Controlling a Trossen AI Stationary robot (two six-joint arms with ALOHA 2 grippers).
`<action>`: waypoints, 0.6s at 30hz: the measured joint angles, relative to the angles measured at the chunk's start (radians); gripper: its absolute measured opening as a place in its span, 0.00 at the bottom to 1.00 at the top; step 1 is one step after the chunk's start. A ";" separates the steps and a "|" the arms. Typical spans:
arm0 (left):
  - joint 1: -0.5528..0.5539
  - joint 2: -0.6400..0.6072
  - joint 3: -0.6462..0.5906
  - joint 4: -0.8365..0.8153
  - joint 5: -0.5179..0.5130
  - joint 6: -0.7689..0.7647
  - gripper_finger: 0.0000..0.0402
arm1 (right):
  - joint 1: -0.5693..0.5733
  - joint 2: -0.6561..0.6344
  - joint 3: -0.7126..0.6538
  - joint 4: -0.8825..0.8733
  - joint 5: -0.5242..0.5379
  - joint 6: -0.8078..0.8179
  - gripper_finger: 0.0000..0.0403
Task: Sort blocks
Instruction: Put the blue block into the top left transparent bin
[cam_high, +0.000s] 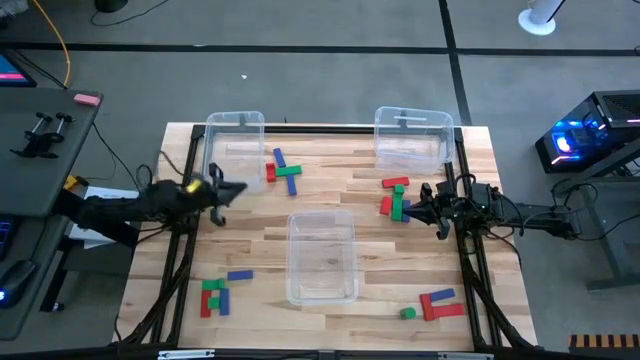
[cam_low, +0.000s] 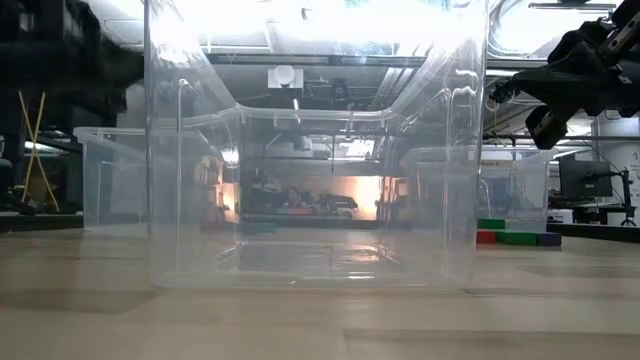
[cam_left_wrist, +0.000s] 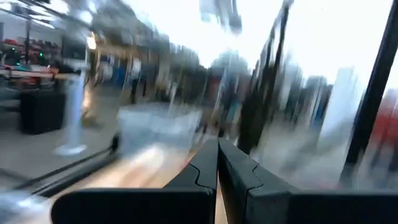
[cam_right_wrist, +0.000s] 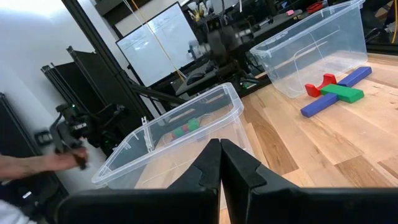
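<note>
Lying crosswise, a green bar (cam_right_wrist: 342, 93) tops a blue bar (cam_right_wrist: 336, 93); both tools, seemingly empty, are clenched.

Both arms dark, near-black, jointed links. Left arm (cam_high: 120, 207) has a yellow patch close to its hand (cam_high: 222, 193). Right arm (cam_high: 530, 218) trails black cables at the wrist, behind the right hand (cam_high: 432, 208). Wrist views: fingers (cam_right_wrist: 239, 171) matte black, angular, stepped notch on inner edges.
</note>
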 joint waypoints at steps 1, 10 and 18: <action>0.000 0.005 0.000 0.092 -0.024 -0.076 0.00 | 0.000 0.000 0.000 0.000 0.000 0.000 0.00; 0.006 0.017 0.008 0.812 -0.428 -0.415 0.00 | 0.000 0.000 0.000 0.000 0.000 0.000 0.00; 0.017 0.314 0.554 -0.258 -0.138 -0.419 0.00 | 0.000 0.001 0.000 0.000 0.000 0.000 0.00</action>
